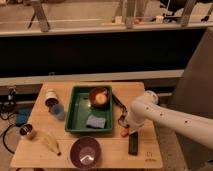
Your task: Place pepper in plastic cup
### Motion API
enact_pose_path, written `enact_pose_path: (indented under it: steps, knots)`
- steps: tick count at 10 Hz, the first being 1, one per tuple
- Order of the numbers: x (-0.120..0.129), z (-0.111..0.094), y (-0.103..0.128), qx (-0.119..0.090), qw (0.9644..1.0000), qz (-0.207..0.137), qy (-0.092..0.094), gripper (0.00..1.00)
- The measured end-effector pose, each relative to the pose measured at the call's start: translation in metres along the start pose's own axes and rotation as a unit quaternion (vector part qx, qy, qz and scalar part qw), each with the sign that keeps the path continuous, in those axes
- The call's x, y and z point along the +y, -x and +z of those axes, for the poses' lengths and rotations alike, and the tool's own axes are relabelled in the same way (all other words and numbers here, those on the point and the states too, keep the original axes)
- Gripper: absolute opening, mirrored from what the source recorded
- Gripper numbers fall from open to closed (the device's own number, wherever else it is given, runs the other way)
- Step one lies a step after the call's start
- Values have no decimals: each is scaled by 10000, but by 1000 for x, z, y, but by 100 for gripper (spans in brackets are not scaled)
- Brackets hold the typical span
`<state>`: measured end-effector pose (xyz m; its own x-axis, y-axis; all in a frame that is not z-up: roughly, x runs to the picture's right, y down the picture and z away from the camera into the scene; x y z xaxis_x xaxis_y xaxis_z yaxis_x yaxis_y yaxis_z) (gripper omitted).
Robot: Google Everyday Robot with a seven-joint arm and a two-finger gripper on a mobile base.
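Observation:
The pepper (124, 132) is a small orange-red piece on the wooden table (110, 155), just right of the green tray (75, 112) and above the black remote (133, 143). My gripper (122, 122) hangs at the end of the white arm (165, 117), directly over the pepper's upper end. Whether it touches the pepper does not show. The plastic cup (58, 111) is blue and stands upright left of the tray, far from the gripper.
The tray holds a dark bowl with an orange fruit (99, 96) and a blue sponge (95, 121). A black-handled brush (117, 101) lies right of the tray. A purple bowl (86, 151), a banana (49, 142), a white can (50, 96) and a small tin (27, 131) stand on the table.

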<state>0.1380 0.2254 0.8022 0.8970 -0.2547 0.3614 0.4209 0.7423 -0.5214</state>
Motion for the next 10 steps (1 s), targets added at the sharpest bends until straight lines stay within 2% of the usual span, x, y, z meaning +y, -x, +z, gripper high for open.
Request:
enact_pose_path:
  steps: [3,5,6,7,10]
  knots:
    - [-2,-6,-3,57,10000,-11,-51,41]
    - [-4,-12,-8,133,9998,-7,-141,43]
    - [-3,-15,-11,155,9997,25,-184,49]
    - [-3,-18,-15,183,9995,63,-241,51]
    - [2,-31,-31,233,9984,264,-443,51]
